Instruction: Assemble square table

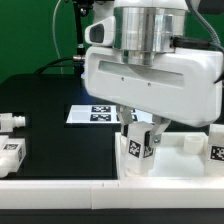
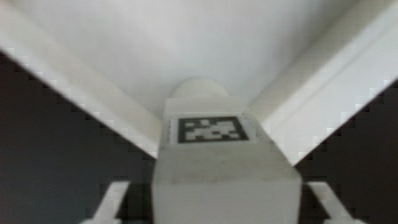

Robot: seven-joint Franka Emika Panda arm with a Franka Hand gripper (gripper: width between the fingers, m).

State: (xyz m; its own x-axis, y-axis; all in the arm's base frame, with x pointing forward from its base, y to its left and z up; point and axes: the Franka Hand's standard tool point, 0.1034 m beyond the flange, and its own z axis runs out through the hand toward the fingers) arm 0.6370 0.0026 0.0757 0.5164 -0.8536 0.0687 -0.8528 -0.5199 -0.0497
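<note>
Square table top lies flat on the black table, low on the exterior view's right. It is a white tray with a raised rim, open side up. Over its corner toward the exterior view's left, you have one leg clamped between the fingers, one finger on each flank. The leg's long axis stands close to upright, leaning a little, with its tagged face turned toward the exterior camera. In the wrist view the leg runs straight away from the fingers, its far end aimed into the inside corner where two rims of the top meet — whether it touches the tray floor there you cannot tell.

Another tagged white piece shows at the exterior view's right edge; you cannot tell if it sits in the tray or beside it. Two loose legs lie well apart from the tray on the left, the marker board behind, and a long white bar runs along the front.
</note>
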